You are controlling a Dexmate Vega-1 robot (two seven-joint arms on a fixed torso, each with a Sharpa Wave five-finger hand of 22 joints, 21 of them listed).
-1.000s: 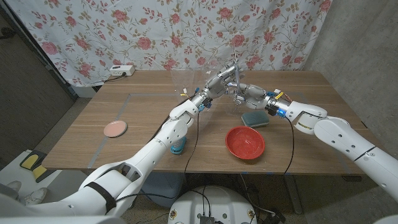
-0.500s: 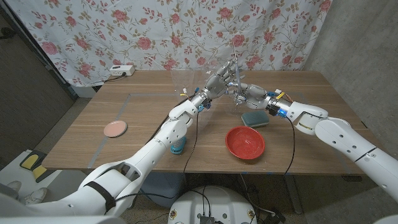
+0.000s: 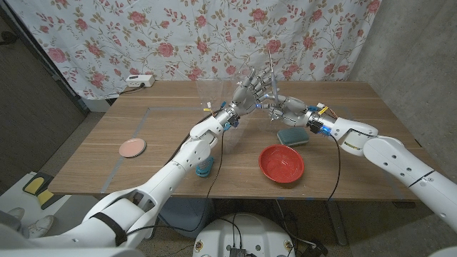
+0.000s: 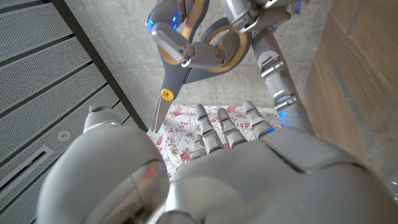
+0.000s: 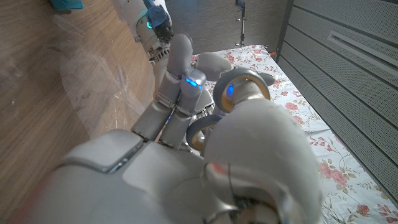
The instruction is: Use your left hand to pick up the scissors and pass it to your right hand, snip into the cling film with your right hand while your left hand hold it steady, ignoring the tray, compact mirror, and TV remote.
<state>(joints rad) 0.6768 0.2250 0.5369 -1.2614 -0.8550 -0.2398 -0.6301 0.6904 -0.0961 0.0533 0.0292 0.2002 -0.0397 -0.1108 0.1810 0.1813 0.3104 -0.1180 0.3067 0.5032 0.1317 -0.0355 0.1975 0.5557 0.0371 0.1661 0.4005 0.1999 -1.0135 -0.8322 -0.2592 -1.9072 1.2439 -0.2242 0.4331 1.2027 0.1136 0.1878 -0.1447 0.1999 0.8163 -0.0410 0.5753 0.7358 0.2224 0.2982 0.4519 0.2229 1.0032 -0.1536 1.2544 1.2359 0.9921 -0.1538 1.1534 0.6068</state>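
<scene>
The scissors (image 3: 270,66) point blades up above the table's far middle; the left wrist view shows their grey handles with yellow-lined loops (image 4: 198,45). My right hand (image 3: 283,108) grips the handles, with its fingers (image 4: 271,55) through the loops. My left hand (image 3: 251,88) is right beside the scissors on their left, fingers spread and holding nothing; its palm (image 4: 236,168) shows below the handles. The cling film (image 3: 213,91) stands as a clear, upright sheet just left of my left hand, and its wrinkled surface (image 5: 81,68) shows over the wood.
A red bowl-shaped dish (image 3: 281,163) sits at the front right, with a teal sponge-like pad (image 3: 291,135) behind it. A pink round compact (image 3: 132,148) lies at the left, and a small blue object (image 3: 203,169) lies near the front edge. A power strip (image 3: 139,81) is at the back left.
My left hand has let go of the scissors and spread its fingers, drawing slightly left. My right hand now holds the scissors alone, blades still up.
</scene>
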